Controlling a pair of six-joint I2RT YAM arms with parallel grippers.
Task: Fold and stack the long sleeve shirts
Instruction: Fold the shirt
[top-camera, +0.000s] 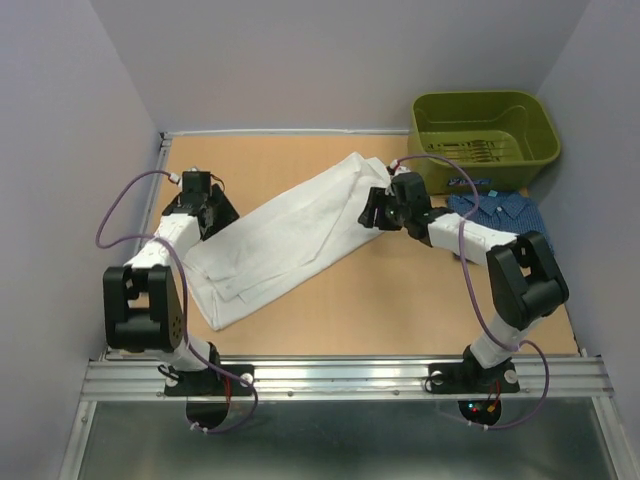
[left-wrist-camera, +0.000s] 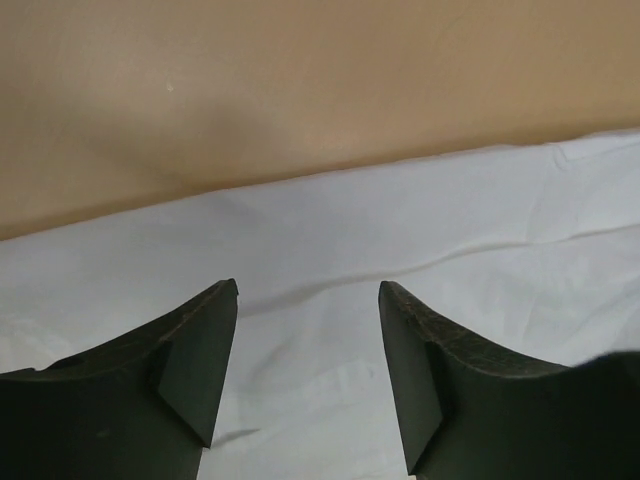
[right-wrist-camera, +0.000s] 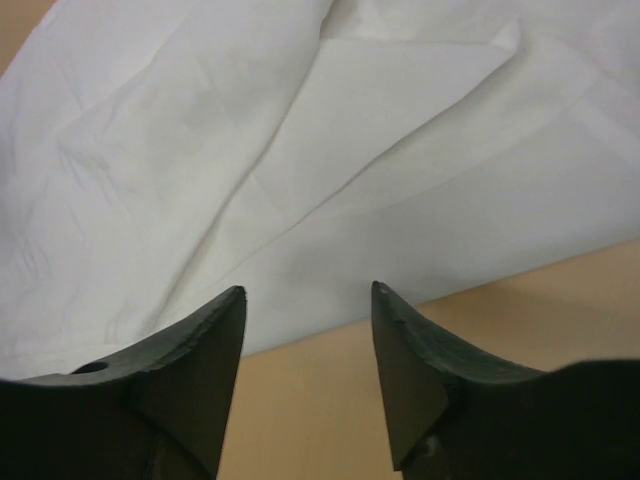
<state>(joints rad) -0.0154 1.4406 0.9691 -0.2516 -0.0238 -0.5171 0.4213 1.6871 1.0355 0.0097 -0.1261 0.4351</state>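
Over near-left and far-right ends of the white shirt (top-camera: 290, 232), hovering with left gripper (left-wrist-camera: 308, 288) and right gripper (right-wrist-camera: 308, 290), fingers parted, empty, likely to fold crosswise.

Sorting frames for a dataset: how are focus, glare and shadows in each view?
Top view: sharp, even light, white shirt bright yet creases readable. Left wrist view: table softly blurred, with a faint shadow; left pincer nearly black. Right wrist view: shirt folds crisp, right pincer underexposed.
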